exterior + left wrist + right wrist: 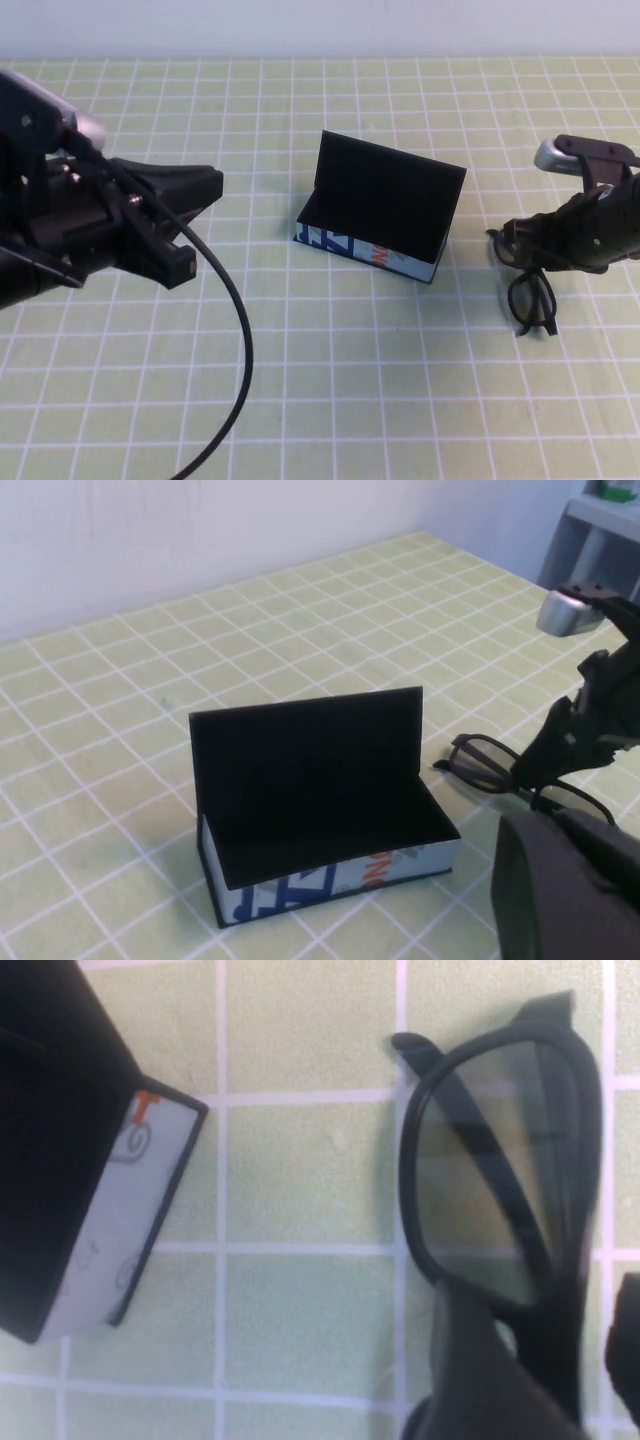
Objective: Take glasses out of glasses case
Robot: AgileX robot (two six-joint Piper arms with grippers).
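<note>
Nearest my high camera is the left gripper [185, 225], a bulky black unit with a cable looping off it, hovering over the table's left side with nothing between its shut fingers. Next in size is the glasses case [380, 208], mid-table on the green grid cloth [320, 400]: a black box with its flat lid standing upright and the interior empty. Its pale front panel carries blue and orange marks, but I can't read any of the writing. Well apart to its right sits my right gripper [535, 250], half open over the glasses [530, 295] at their middle. The thick black frame with greyish lenses lies on the cloth. Open cloth surrounds the case on all sides.
</note>
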